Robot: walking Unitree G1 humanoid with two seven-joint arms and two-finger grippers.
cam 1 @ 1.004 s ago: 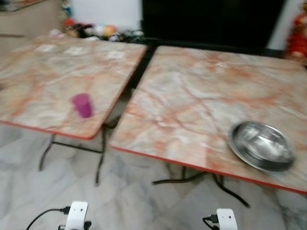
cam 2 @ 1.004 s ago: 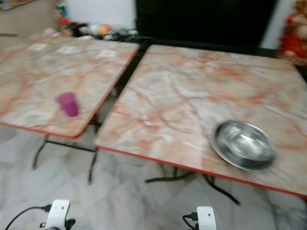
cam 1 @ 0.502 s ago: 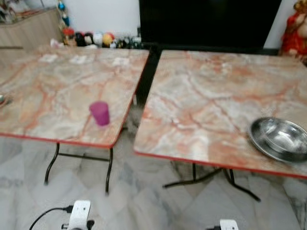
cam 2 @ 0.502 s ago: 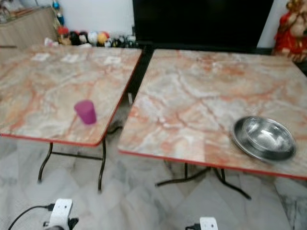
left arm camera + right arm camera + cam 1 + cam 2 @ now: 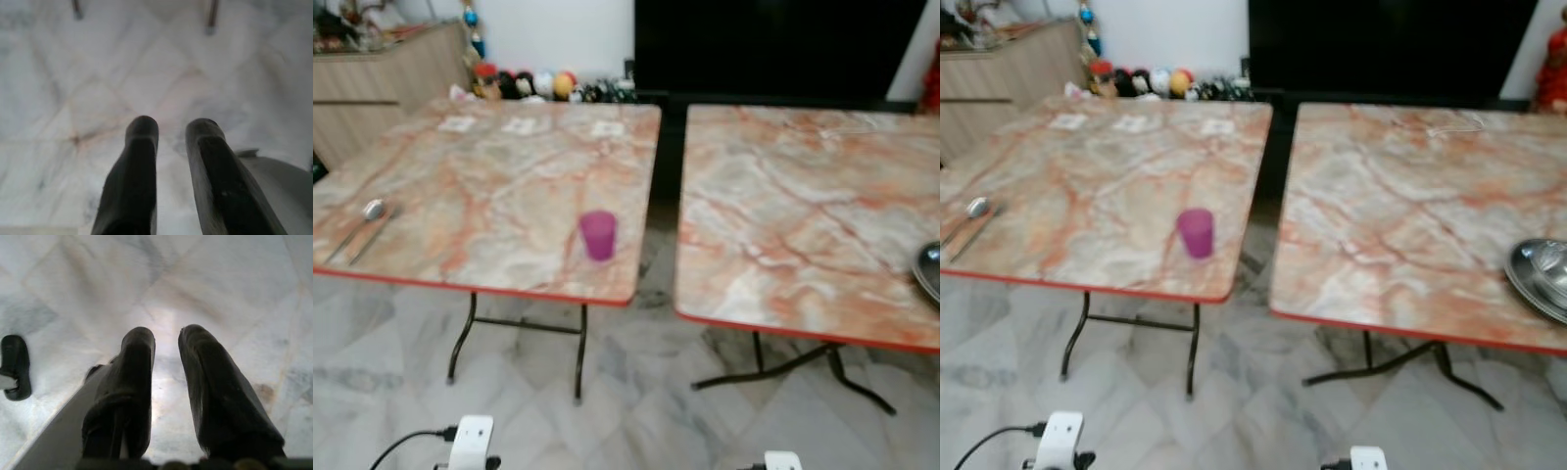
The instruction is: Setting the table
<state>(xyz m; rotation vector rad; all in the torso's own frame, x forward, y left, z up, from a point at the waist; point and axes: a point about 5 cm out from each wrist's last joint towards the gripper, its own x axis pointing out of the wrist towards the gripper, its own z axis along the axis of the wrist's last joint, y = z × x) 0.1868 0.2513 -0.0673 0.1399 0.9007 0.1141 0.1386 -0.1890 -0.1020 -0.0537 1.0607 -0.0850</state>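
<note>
A purple cup (image 5: 598, 235) stands near the front edge of the left table (image 5: 489, 186), a spoon (image 5: 357, 227) well to its left. No writing is legible. The camera has swung left since half a second ago, leaving the steel bowl (image 5: 1540, 278) at the view's right edge. Both claws, left (image 5: 171, 129) and right (image 5: 166, 338), hang slightly parted above the marble floor (image 5: 636, 411), higher than the cup.

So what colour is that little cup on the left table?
The cup is purple-pink, clearest in the left eye view.
</note>
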